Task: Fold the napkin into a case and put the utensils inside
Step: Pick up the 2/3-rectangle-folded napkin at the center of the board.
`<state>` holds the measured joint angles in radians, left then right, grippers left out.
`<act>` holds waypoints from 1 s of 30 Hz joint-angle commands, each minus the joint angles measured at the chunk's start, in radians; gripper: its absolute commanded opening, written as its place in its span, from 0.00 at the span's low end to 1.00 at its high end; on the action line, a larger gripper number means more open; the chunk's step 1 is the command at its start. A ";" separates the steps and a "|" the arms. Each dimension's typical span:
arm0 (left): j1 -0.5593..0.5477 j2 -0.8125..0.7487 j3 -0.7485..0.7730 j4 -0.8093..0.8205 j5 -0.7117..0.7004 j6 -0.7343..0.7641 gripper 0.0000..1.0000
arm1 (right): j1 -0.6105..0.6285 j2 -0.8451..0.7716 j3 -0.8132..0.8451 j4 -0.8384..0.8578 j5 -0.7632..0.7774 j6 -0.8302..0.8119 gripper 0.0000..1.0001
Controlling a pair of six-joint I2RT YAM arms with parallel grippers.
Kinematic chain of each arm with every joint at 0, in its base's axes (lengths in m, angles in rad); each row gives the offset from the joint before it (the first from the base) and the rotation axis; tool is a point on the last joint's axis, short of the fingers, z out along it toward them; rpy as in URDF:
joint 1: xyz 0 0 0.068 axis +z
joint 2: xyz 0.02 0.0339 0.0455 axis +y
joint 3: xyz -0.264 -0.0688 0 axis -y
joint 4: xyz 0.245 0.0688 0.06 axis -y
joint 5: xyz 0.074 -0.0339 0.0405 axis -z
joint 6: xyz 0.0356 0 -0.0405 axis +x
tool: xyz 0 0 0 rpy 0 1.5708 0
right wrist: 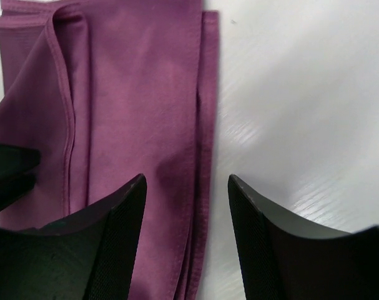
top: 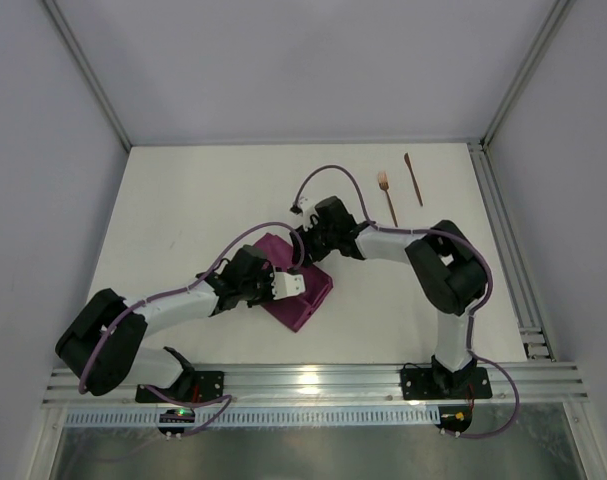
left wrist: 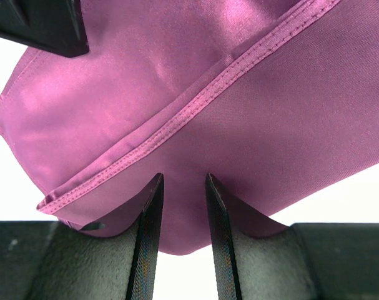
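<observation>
Napkin (top: 308,305) was plain magenta-purple with a slight sheen, already folded into a narrow oblong several layers thick. It lay flat and diagonal on the table (top: 183,200), near the middle. From my left wrist view its stitched edge ran slantwise across the top layer (left wrist: 270,112), like a flap. My right wrist view showed stacked layer edges along one long side (right wrist: 133,94). The copper fork (top: 388,200), tines at the far end, and the thin matching knife (top: 413,180) lay side by side without touching, far right, well apart from the cloth.
</observation>
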<state>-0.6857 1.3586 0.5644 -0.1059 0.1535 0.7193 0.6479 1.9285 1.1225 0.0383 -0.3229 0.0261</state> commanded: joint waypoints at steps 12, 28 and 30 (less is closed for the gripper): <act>0.011 0.004 -0.021 -0.066 -0.035 0.028 0.36 | -0.030 0.067 -0.081 -0.005 -0.232 0.126 0.53; 0.009 0.007 -0.027 -0.067 -0.040 0.032 0.37 | -0.047 0.144 -0.113 0.195 -0.389 0.241 0.45; 0.009 0.010 -0.031 -0.064 -0.040 0.032 0.37 | -0.047 0.136 -0.119 0.202 -0.390 0.251 0.34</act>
<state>-0.6846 1.3567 0.5632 -0.1074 0.1299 0.7425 0.5972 2.0247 1.0435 0.3084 -0.7177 0.2554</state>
